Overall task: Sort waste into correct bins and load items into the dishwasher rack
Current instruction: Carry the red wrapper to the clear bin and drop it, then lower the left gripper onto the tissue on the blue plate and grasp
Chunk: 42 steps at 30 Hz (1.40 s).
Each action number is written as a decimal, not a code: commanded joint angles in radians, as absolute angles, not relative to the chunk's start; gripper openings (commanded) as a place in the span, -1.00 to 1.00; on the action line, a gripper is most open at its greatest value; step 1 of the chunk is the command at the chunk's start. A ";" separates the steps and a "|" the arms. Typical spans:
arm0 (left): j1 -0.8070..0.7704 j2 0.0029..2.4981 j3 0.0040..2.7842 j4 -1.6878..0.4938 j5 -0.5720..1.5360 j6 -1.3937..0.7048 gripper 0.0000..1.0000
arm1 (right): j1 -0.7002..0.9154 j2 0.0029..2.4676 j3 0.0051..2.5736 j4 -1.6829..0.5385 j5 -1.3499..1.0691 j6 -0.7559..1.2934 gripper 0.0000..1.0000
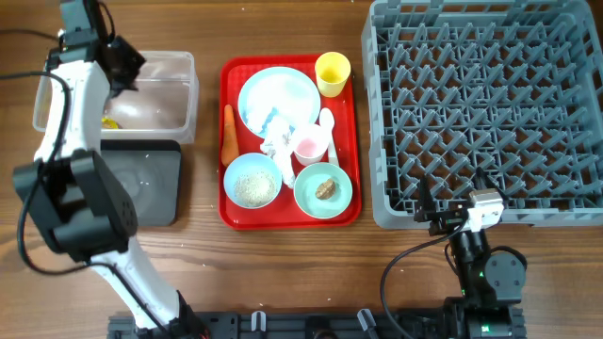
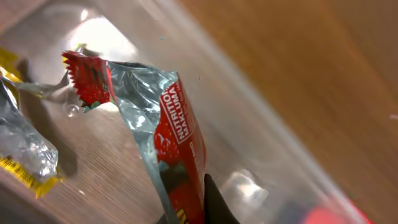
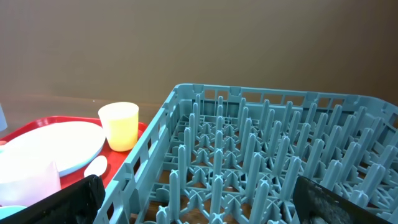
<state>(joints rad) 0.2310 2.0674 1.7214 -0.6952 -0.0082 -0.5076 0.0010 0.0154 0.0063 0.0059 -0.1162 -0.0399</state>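
My left gripper (image 1: pixel 118 71) is over the clear tub (image 1: pixel 165 89) and is shut on a red snack wrapper (image 2: pixel 180 143), which hangs inside the tub. A yellow wrapper (image 2: pixel 25 155) lies on the tub floor beside it. On the red tray are the white plate (image 1: pixel 278 94), yellow cup (image 1: pixel 332 73), carrot (image 1: pixel 229 135), tissue (image 1: pixel 278 141), small pink cup (image 1: pixel 308 144), spoon (image 1: pixel 327 122), a bowl of rice (image 1: pixel 252 181) and a bowl with a brown lump (image 1: pixel 323 188). My right gripper (image 1: pixel 452 215) is open and empty at the near edge of the grey rack (image 1: pixel 485 104).
The black tray (image 1: pixel 141 184) lies in front of the clear tub, partly under my left arm. The red tray (image 1: pixel 350 141) sits between the bins and the rack. The right wrist view shows the rack's pegs (image 3: pixel 261 155), the yellow cup (image 3: pixel 121 126) and the plate (image 3: pixel 50 146).
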 commanded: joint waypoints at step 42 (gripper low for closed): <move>-0.258 1.905 1.719 -0.803 0.047 -0.344 0.33 | -0.004 0.007 0.005 0.009 -0.132 -0.050 1.00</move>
